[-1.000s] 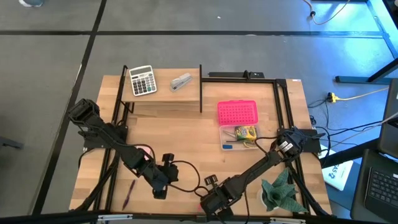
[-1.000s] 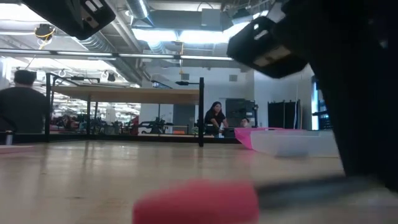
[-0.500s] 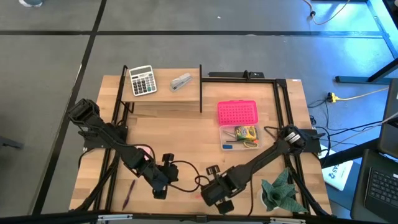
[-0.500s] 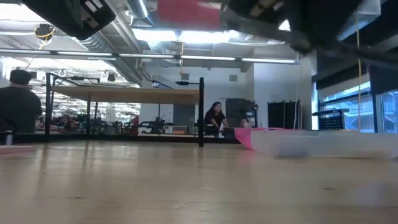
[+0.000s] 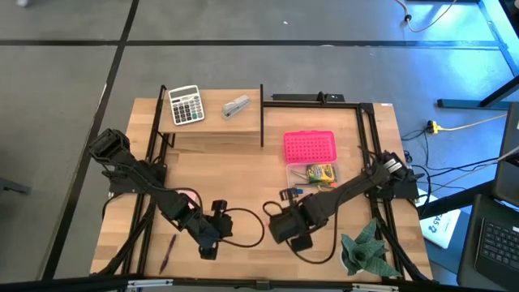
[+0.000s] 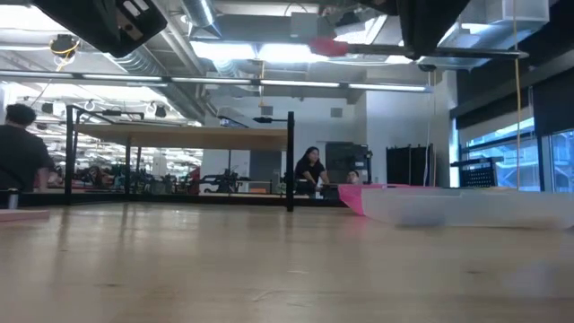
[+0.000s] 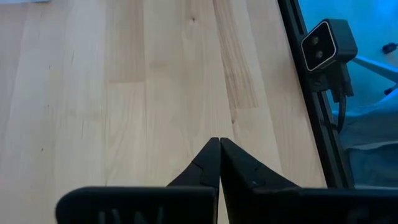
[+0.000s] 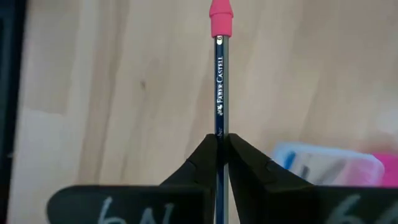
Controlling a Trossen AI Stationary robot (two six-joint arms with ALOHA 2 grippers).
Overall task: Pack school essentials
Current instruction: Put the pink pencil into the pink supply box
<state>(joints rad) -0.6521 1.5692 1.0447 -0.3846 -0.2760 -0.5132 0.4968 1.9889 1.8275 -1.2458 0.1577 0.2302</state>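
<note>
Right gripper (image 8: 222, 144): clamped on pencil (image 8: 221, 81), mid-tabletop.
Left gripper (image 7: 219, 149): closed, empty, idle near front edge.
Tip: lower pencil lengthwise into clear box (image 5: 310, 178).

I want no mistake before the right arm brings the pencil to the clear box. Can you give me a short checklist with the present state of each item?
1. Right gripper shut on the pencil: ok.
2. Pencil lifted off the table: ok, the low view shows it in the air.
3. Clear box open, pink lid back: ok.
4. Room in the box beside the crayon box: cannot tell.
5. Left gripper shut, holding nothing, away from the path: ok.
</note>
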